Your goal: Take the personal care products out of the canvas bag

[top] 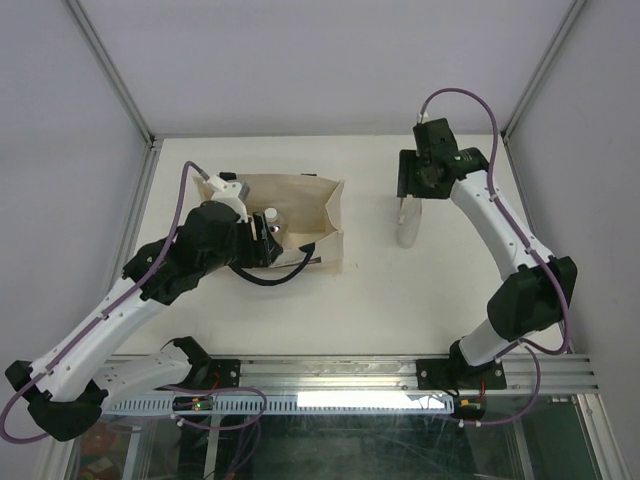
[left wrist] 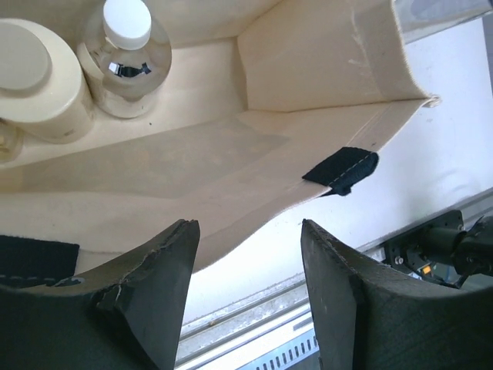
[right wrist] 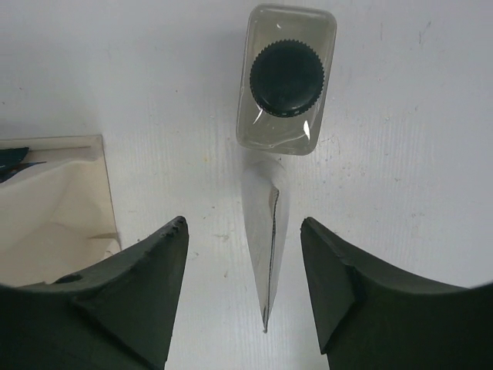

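Observation:
The beige canvas bag [top: 300,205] lies open on the table's left half, also in the left wrist view [left wrist: 323,54]. Inside stand a cream cylindrical bottle [left wrist: 35,81] and a shiny bottle with a white cap [left wrist: 127,58], the latter also in the top view [top: 270,215]. My left gripper [left wrist: 246,231] is open and empty over the bag's near wall, apart from the bottles. The clear rectangular bottle with a dark cap [right wrist: 286,77] stands on the table right of the bag [top: 408,228]. My right gripper [right wrist: 243,231] is open and empty just above it.
A navy handle [top: 272,276] loops out at the bag's near side, and a small dark tab [left wrist: 343,169] sits on its rim. The bag's corner [right wrist: 54,208] shows left of the right gripper. A metal rail [top: 330,375] runs along the table's near edge.

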### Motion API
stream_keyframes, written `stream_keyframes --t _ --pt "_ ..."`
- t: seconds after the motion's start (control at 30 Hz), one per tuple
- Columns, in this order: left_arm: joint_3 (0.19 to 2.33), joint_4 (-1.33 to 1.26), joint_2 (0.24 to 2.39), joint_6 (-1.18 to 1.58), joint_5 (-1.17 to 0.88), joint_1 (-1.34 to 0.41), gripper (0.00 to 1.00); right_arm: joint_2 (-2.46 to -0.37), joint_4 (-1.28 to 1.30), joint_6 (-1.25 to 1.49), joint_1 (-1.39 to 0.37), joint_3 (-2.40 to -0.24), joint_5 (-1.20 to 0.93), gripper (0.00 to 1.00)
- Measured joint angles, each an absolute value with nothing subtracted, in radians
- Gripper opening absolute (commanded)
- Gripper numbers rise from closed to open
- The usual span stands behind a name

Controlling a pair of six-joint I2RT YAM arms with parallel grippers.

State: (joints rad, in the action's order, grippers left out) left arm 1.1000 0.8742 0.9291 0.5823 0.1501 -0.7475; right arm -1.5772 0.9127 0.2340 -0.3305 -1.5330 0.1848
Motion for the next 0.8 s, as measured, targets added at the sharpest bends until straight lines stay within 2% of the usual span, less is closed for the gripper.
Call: stream_keyframes --t 0.23,0.43,0.8 --pt "1.141 0.931 0.901 0.580 0.192 -0.748 0.59 -1.548 0.937 0.218 -0.331 -1.609 0.144 0.63" --pt "1.070 0.966 0.819 0.604 0.197 -0.748 0.58 -1.533 0.945 0.219 -0.365 -1.720 0.069 0.61" --pt "0.971 0.972 0.765 0.664 0.196 -0.748 0.58 -1.542 0.889 0.218 -0.694 -1.874 -0.052 0.59"
